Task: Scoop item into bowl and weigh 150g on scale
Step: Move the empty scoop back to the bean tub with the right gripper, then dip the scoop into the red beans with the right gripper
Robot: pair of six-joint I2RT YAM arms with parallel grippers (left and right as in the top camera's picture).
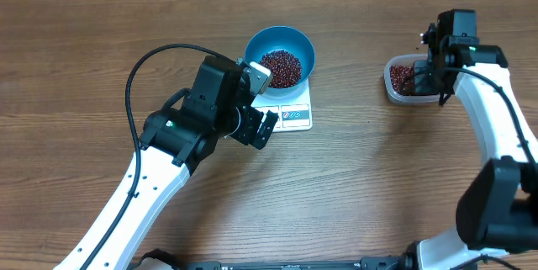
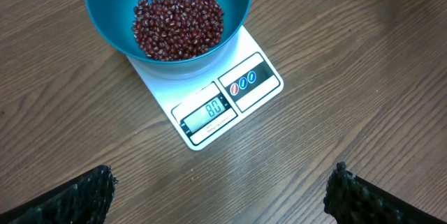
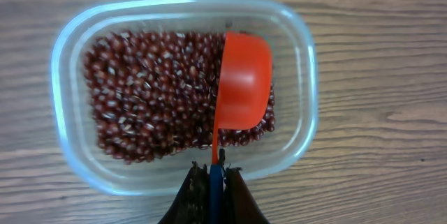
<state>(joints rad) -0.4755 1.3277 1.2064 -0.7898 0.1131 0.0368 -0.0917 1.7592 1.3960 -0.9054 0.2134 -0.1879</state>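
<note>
R end effector (image 3: 215,174) clenched on scoop (image 3: 244,77) in tub (image 3: 308,77); L end effector (image 2: 220,185) released, hovering.

One teal-blue bowl (image 1: 255,47), one white kitchen scale (image 1: 296,116), one small display (image 2: 213,107), three round marks (image 2: 243,83) on its panel, one clear plastic tub (image 3: 307,77), one orange-red scoop (image 3: 243,77), two heaps of small red-brown beans (image 1: 280,67) (image 3: 150,91), two white robot arms (image 1: 143,190) (image 1: 496,114), one wooden table (image 1: 378,186).

A brown wood-grain table (image 1: 76,26) fills every view, evenly lit.
</note>
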